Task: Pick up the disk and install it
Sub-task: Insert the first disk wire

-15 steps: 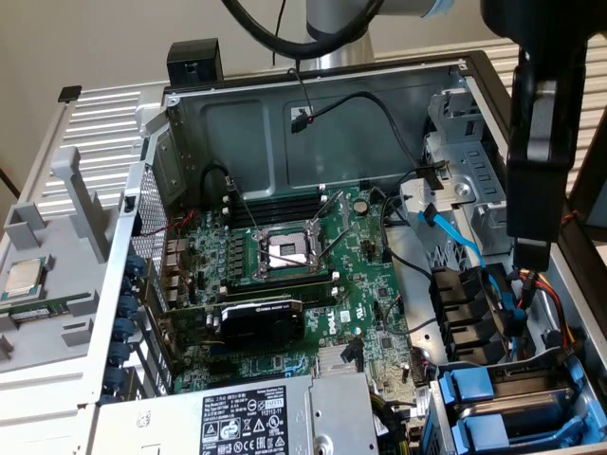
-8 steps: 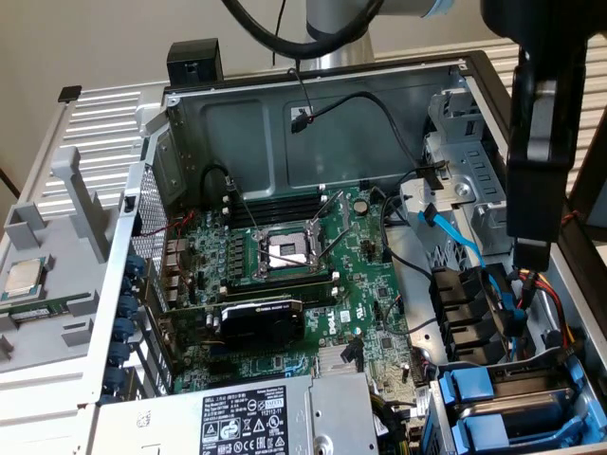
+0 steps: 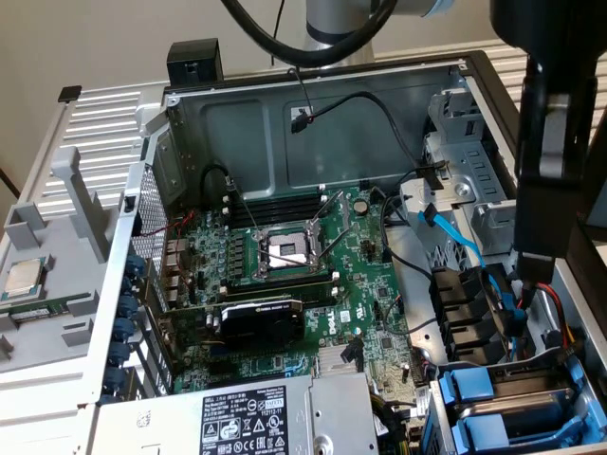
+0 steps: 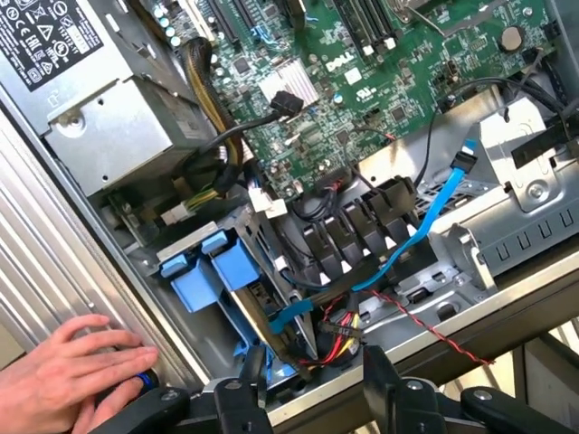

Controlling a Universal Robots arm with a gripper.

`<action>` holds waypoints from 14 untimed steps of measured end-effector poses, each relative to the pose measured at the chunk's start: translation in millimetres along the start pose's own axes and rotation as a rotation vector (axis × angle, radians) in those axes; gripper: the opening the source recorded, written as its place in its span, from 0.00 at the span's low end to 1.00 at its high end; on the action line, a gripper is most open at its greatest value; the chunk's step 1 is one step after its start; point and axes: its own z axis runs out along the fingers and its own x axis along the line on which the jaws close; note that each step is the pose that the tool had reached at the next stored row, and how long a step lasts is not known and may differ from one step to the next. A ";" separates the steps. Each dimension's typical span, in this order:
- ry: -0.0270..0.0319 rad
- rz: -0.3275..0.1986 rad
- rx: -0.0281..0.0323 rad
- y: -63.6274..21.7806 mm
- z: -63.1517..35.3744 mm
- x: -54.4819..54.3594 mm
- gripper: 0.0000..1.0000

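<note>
My pincer (image 4: 314,369) hangs released near the disk (image 4: 237,267), seemingly slotted in its bay (image 4: 271,237); final seating needs a straight push.

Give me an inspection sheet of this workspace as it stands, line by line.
surface: open computer case, motherboard exposed.
job's things: blue drive frames sit in the bay; cannot tell whether the disk is among them.
clutter: processor chip on the grey tray at the exterior view's left; power supply with its black-and-white label.
grippers: hand open and empty, above the drive bay.
cables: blue data cable crossing the bay; red, yellow and black wires beside the frames.
surroundings: a person's hand at the case's edge.
</note>
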 end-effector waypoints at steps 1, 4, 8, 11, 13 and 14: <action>-0.0029 -0.017 -0.0023 0.0 0.0 0.0 0.55; -0.0080 -0.056 -0.0084 -0.3 0.0 0.1 0.55; -0.0035 -0.059 -0.0183 -5.6 0.9 7.5 0.55; 0.0030 -0.060 -0.0304 -10.4 1.7 13.2 0.55; 0.0087 -0.061 -0.0418 -12.7 2.6 15.9 0.55; 0.0121 -0.063 -0.0485 -13.5 3.0 16.6 0.55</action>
